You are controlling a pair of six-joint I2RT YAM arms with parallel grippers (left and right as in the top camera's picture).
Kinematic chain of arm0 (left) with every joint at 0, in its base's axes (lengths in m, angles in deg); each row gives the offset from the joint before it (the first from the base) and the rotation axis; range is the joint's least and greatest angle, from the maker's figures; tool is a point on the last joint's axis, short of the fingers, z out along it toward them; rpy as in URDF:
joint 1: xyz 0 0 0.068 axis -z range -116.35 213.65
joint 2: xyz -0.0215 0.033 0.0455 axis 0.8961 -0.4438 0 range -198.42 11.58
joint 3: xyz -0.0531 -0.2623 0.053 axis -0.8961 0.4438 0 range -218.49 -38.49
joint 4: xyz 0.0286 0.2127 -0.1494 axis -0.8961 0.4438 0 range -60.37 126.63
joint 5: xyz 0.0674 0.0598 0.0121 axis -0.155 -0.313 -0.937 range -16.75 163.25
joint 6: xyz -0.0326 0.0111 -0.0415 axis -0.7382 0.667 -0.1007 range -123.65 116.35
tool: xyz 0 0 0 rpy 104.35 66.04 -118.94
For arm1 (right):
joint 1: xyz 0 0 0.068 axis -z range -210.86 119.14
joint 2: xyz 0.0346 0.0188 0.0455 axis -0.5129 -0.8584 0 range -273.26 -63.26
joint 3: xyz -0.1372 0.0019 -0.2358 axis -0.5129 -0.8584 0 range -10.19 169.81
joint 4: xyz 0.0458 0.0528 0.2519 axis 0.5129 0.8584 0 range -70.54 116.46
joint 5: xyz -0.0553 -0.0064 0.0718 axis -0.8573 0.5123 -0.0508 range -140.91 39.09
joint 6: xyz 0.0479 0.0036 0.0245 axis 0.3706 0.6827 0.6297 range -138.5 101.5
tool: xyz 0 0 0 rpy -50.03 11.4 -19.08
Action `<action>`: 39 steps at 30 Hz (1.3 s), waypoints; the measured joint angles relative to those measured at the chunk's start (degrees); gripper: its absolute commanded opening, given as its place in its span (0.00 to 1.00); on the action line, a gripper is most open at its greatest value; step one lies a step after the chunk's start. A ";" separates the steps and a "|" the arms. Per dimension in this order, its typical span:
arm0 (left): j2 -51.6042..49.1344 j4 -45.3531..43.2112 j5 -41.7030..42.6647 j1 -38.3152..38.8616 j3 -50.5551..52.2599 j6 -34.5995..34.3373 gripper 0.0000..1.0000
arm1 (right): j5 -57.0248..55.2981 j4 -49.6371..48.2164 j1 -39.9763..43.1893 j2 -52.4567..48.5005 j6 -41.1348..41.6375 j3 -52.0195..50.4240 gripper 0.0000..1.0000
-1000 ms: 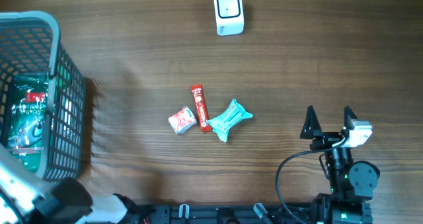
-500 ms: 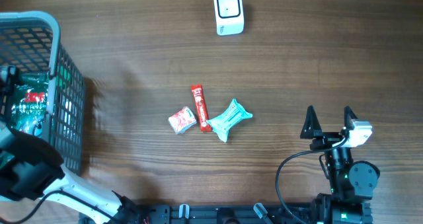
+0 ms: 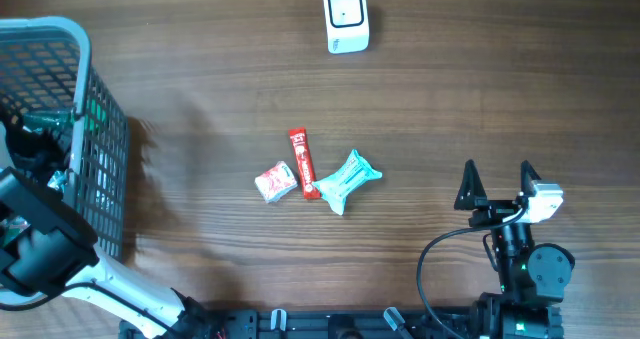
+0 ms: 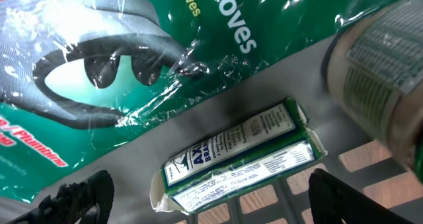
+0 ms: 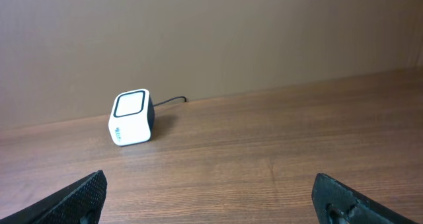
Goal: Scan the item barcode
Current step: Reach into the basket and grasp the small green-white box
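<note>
Though overhead view hides it under left arm [image 3: 35, 249], green-and-white box [image 4: 234, 159] shows in left wrist view, flat on basket [image 3: 100, 129] floor beside green gloves pack [image 4: 132, 65]. Left gripper [image 4: 213, 199] jaws apart, straddling box, not touching. Only overhead shows three snack packets [image 3: 302, 162] right of basket. White scanner [image 3: 346, 17] behind the packets. Right gripper [image 3: 497, 184] jaws apart, farthest from basket.
</note>
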 measured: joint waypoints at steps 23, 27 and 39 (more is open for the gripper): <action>0.00 -5.40 -7.21 7.21 2.95 23.15 1.00 | -0.02 0.00 0.00 0.00 0.00 -0.02 1.00; 0.02 -6.64 -7.78 7.15 7.08 23.87 1.00 | 0.00 0.00 0.00 0.00 0.00 0.00 1.00; 0.90 -8.98 -9.33 7.32 11.87 25.27 0.32 | 0.00 0.00 0.00 0.00 0.00 0.00 1.00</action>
